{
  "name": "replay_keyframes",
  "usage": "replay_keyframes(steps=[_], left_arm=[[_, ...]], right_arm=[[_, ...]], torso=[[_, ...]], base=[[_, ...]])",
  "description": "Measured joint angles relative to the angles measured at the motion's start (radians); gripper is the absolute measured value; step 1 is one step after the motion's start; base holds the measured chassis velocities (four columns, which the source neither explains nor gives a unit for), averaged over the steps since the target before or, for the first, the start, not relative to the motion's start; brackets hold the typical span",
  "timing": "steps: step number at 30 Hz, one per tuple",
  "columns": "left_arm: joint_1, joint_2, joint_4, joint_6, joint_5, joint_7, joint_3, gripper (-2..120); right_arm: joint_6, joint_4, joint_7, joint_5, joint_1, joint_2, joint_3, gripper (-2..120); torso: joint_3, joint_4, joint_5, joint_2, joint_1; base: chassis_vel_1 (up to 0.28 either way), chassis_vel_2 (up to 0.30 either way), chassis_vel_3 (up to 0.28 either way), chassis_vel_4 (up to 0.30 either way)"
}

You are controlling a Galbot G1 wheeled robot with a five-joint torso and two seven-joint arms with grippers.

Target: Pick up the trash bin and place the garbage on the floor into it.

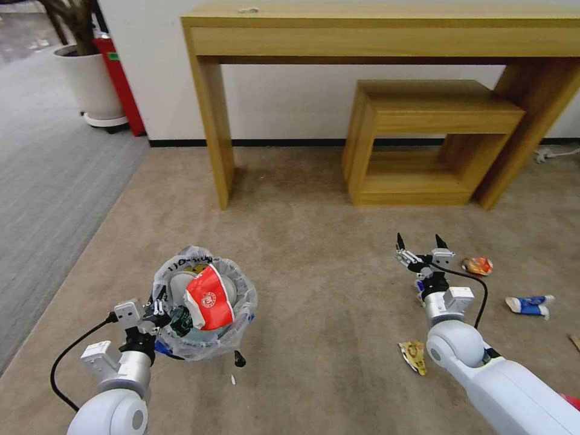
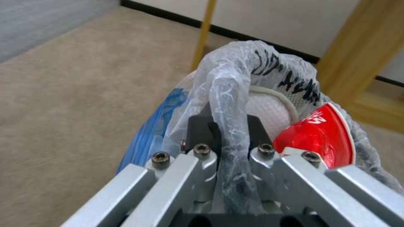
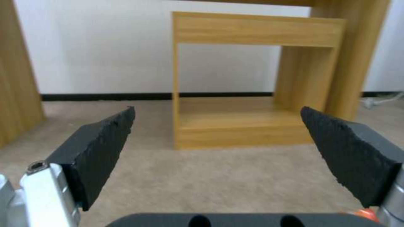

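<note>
The dark-blue trash bin, lined with a clear printed bag, is at the lower left. My left gripper is shut on its near rim; the left wrist view shows the fingers pinching rim and bag. A red paper cup and a white slipper lie inside. My right gripper hangs open and empty over the beige floor. Garbage lies around it: an orange-red packet, a blue-white carton and a yellow snack wrapper.
A long wooden desk stands against the back wall with a low wooden stool under it, straight ahead of the right gripper. Grey striped carpet and a white planter are at the left.
</note>
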Motion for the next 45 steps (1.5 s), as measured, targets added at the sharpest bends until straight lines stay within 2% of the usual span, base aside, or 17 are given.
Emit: replay_keyframes(steps=[10,29,45], left_arm=[[0.0,0.0,0.002,0.0,0.0,0.002,-0.004,3],[-0.004,0.001,0.01,0.0,-0.002,0.003,-0.003,3],[0.012,-0.006,-0.006,0.0,0.003,0.006,-0.004,3]], right_arm=[[0.006,-0.026,-0.014,-0.031,0.001,0.005,0.002,100],[0.083,-0.088,-0.049,-0.067,0.001,0.029,0.002,100],[0.099,-0.079,-0.063,-0.078,-0.016,0.029,0.009,100]], torso=[[0.0,-0.0001,-0.0001,0.0,0.0],[0.0,0.0,0.0,0.0,0.0],[0.0,-0.0001,0.0,0.0,0.0]], base=[[-0.091,-0.082,-0.084,-0.085],[-0.08,-0.08,-0.079,-0.079],[-0.074,-0.083,-0.077,-0.08]])
